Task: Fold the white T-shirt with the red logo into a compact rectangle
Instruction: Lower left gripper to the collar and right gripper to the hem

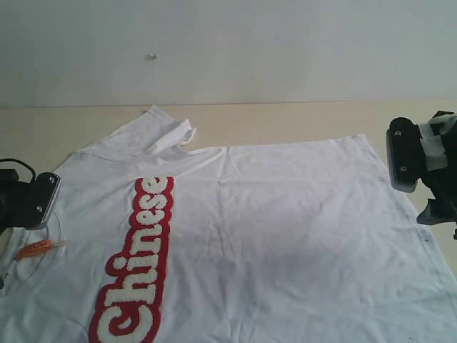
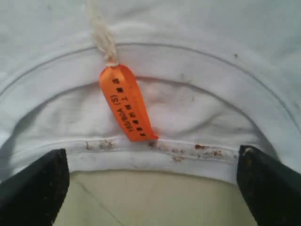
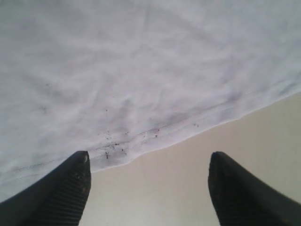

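White T-shirt [image 1: 285, 214] edges seemingly reach gaping left pincer [image 2: 151, 162] and right pincer [image 3: 149, 157].

The white T-shirt [image 1: 285, 229] lies spread on the table [image 1: 285, 118] (logo [image 1: 136, 264] sideways), left gripper [image 1: 48, 199] at its collar, right gripper [image 1: 400, 164] seemingly over the hem.

White T-shirt [image 1: 285, 214], red-outlined lettering [image 1: 139, 264] (orange tag [image 2: 127, 106]).
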